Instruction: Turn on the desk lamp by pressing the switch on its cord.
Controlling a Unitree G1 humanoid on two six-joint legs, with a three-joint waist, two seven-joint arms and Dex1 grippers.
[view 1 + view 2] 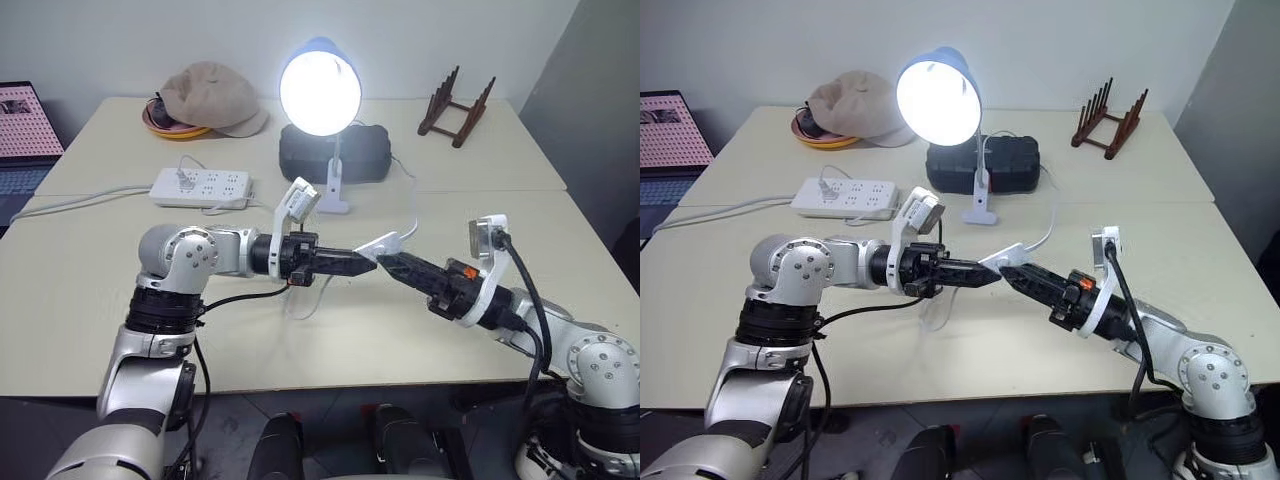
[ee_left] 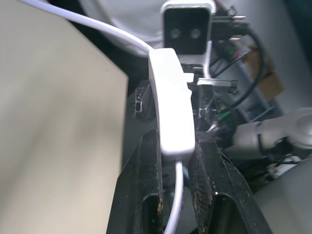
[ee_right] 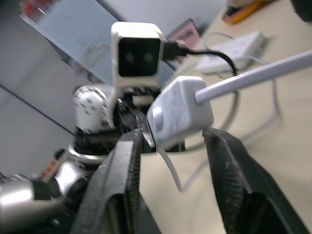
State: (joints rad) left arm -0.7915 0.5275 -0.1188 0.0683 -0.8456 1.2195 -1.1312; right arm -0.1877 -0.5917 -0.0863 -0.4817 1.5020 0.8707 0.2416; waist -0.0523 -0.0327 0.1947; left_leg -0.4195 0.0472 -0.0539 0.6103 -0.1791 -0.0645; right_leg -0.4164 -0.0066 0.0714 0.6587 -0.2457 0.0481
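The switch (image 1: pixel 381 245) is held in the air above the surface (image 1: pixel 90 320), in front of the desk lamp (image 1: pixel 320 92), whose bulb is lit. The switch's lower end is pinched between the closed jaws of the left gripper (image 2: pixel 176 146), with the cord (image 2: pixel 92 25) running out of both ends. The right gripper (image 3: pixel 173 139) is met tip to tip with the left; its jaws are seen parted, one on either side of the switch's other end, and contact cannot be told. A power strip (image 1: pixel 200 187) lies behind on the surface.
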